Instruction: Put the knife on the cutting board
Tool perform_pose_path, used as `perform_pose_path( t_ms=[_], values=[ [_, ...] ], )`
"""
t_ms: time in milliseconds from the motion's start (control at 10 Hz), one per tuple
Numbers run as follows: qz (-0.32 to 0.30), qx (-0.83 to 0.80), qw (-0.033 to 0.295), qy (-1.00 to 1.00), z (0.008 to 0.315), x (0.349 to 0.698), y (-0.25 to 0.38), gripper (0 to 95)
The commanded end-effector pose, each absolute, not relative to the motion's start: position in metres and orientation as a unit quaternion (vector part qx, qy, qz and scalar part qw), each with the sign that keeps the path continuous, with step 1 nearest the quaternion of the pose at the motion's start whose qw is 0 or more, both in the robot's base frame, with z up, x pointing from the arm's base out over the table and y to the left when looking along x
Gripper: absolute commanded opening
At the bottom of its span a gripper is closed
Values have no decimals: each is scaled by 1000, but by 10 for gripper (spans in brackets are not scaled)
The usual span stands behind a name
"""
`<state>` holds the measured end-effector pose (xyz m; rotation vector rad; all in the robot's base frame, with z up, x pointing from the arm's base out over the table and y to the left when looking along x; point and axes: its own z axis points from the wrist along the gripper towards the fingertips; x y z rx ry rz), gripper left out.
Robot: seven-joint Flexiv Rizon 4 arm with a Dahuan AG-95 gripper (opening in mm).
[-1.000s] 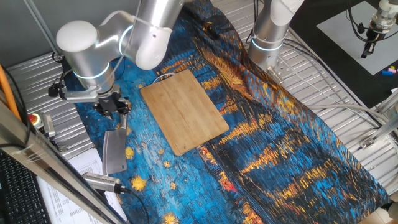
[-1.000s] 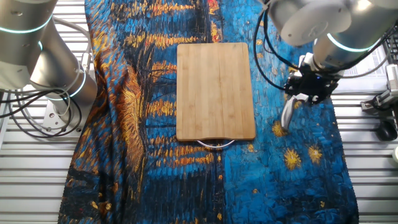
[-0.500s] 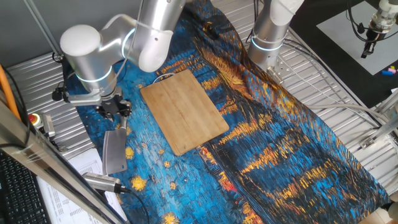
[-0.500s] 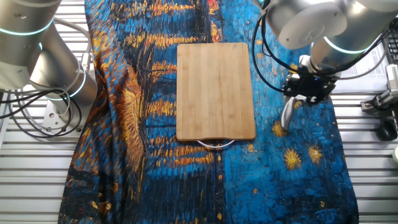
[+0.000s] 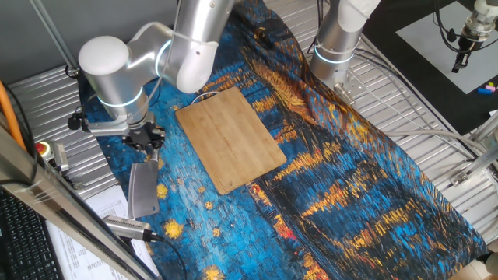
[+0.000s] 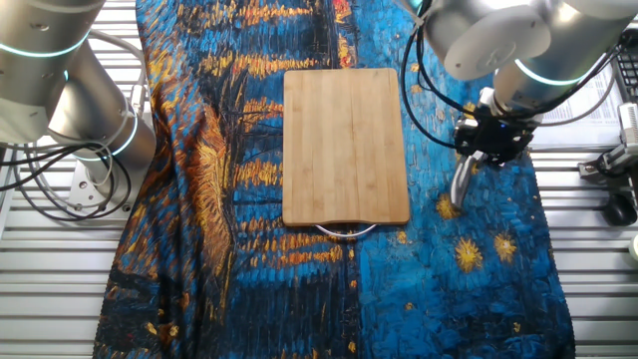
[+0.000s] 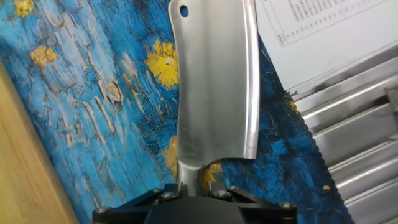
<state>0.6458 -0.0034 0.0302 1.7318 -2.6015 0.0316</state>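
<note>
One knife (image 5: 143, 189), one cutting board (image 5: 229, 138), two arms (image 5: 187, 47); perhaps one tool (image 5: 128, 226).

Starry-night cloth (image 5: 350, 179); printed paper (image 7: 311, 18); cylindrical tool (image 5: 128, 226).

My gripper (image 6: 479, 157) holds the knife (image 6: 460, 185) by its handle, blade hanging toward the blue cloth (image 6: 478, 279), just beside the right edge of the board (image 6: 345, 145).

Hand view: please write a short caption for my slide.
Gripper shut on the knife handle, blade hanging over blue cloth, cutting board edge at left.
</note>
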Motion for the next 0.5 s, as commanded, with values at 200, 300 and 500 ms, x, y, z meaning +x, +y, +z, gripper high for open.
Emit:
perform_pose_path(
  t_ms=[200,300,500],
  values=[
    [6,561,6,-828,30,643,-4,380],
    [6,561,6,-828,30,643,-3,380],
    [8,562,7,-827,27,643,2,380]
  ],
)
